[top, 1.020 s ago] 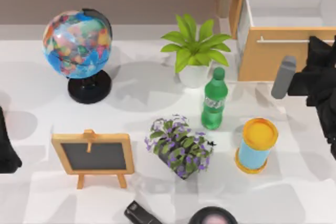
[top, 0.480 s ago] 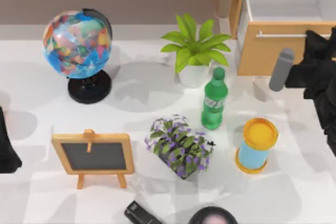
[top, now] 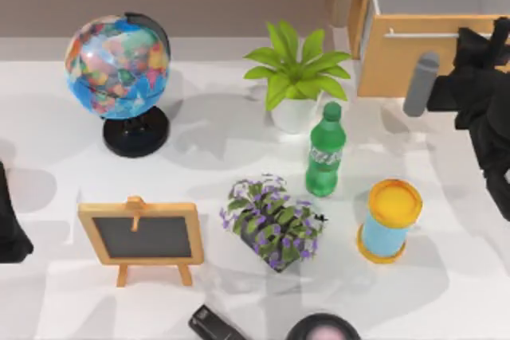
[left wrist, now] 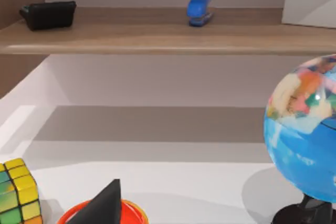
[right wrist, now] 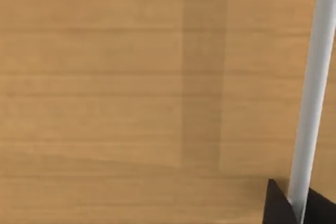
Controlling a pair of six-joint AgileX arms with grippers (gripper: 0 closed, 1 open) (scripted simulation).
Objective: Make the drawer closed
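Far right of the white table (top: 72, 292): the large box drawer with light tan wooden front panel (top: 406, 65), thin silver bar handle (top: 422, 35) and white interior walls, partly open, a narrow strip of its interior exposed with nothing seen inside. The black right gripper (top: 478, 53) lies against the right part of the front panel at the handle; in the right wrist view the handle (right wrist: 312, 93) passes between two dark fingers (right wrist: 275, 203), spread either side of the bar. Whether they press it cannot be told. The left arm (top: 9, 220) is parked at the table's left edge; its finger state cannot be told.
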